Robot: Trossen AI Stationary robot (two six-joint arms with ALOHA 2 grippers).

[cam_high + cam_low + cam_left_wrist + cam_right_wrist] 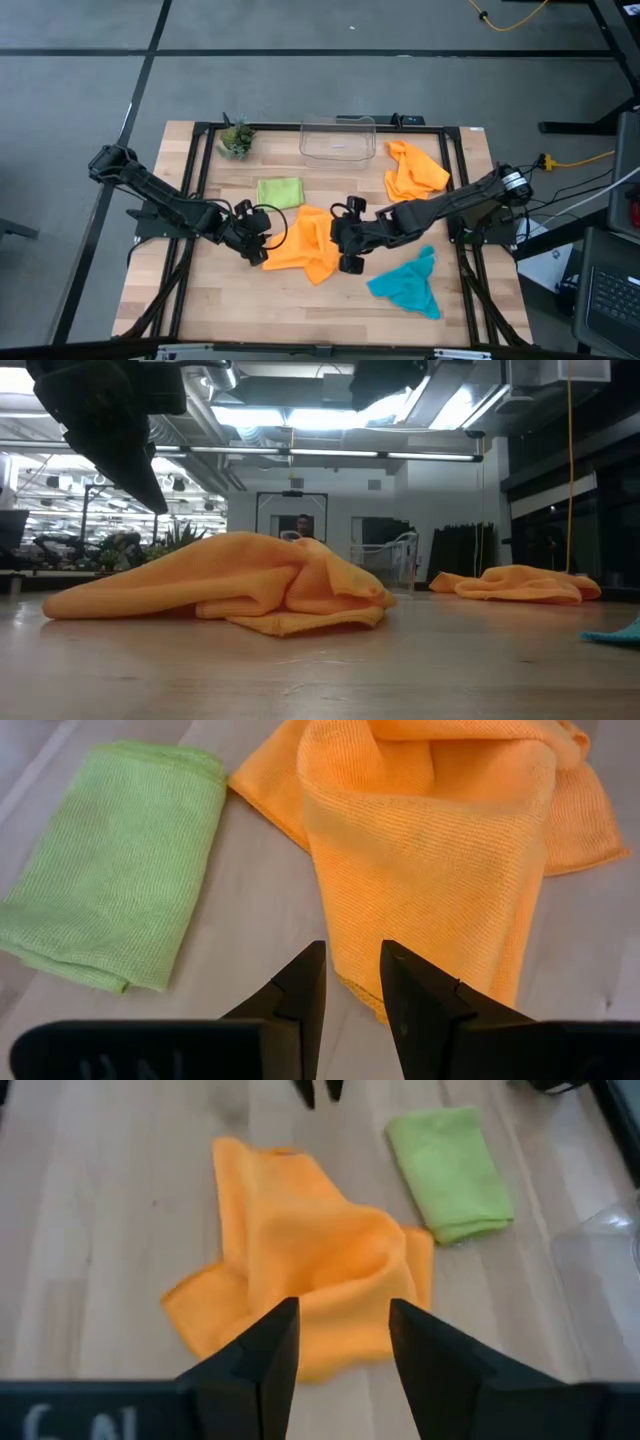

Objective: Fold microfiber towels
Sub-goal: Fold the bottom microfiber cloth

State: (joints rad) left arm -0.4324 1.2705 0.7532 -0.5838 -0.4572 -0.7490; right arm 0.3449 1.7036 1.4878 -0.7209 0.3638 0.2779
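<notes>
1. Working the middle of the table (200, 300): an orange towel (305, 245) lies rumpled there, partly doubled over itself, with both grippers at its two sides. Judged: this is the cloth being folded, so each arm sits at an edge it can take.
2. Lime green towel (279, 192) lies just behind the rumpled one, flat and folded into a neat rectangle; reads as finished and parked clear of the work.
3. Second orange towel (412, 170) is heaped at the back right, near the clear plastic bin (338, 138); teal towel (408, 283) is crumpled at front right. Both look unfolded and waiting.
4. Small potted plant (236, 139) stands at back left, apart from the cloths.
5. Right gripper (343, 1342): fingers apart with a clear gap, nothing between them, hovering above the near edge of the orange cloth. No fabric is pinched.
6. Left gripper (352, 988): fingers a narrow gap apart, empty, tips pointed at the cloth's edge and just short of it.
7. Judged next need: a fresh hold on a corner or edge to flatten the bunched layer.
</notes>
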